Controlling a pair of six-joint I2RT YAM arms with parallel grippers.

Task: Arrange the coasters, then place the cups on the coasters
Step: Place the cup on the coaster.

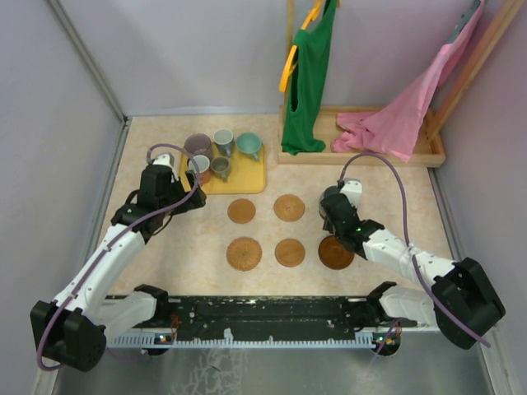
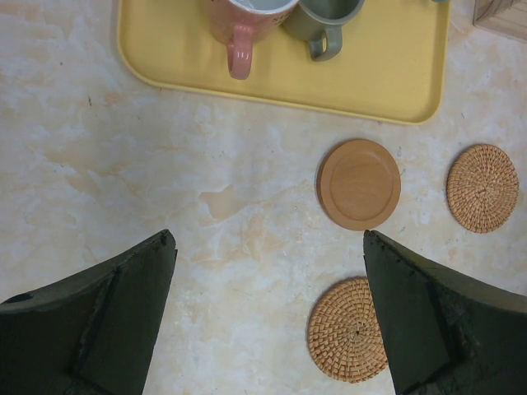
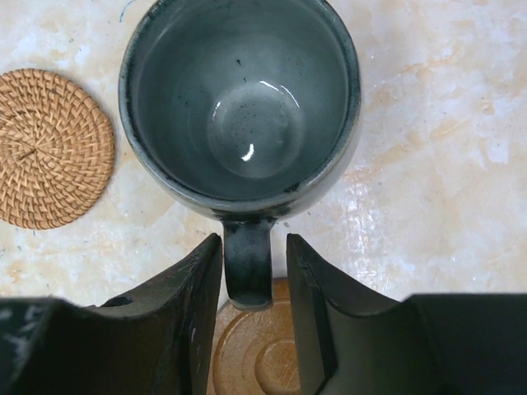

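At the left of the overhead view, the left gripper (image 2: 269, 239) hovers over the bare table (image 1: 198, 239) just below the yellow tray (image 1: 247, 179), its fingers spread wide with nothing between them. Upper left of centre, the tray carries five cups (image 1: 223, 138), none yet moved to a coaster; its wrist view shows a pink cup (image 2: 239, 25) and a grey-green cup (image 2: 325, 25) at the tray's near edge. Centre frame, five coasters (image 1: 244, 253) lie flat in two rows, apart from one another: two in the upper row and three in the lower, some woven, some smooth wood. At the right end of the upper row, the right gripper (image 3: 254, 240) is down over the dark grey cup (image 3: 243, 90), which stands upright beside a woven coaster (image 3: 53, 148) and just above a wooden coaster (image 3: 255, 362). The fingers straddle the handle (image 3: 249, 267) with a sliver of gap on one side, so the hold looks released rather than clamped. Whether a sixth coaster lies under this cup cannot be told, since the cup hides whatever is beneath it. By this judgement the coaster layout is largely or wholly done, one cup is set at its place, and five cups are left to carry across to the five bare coasters.
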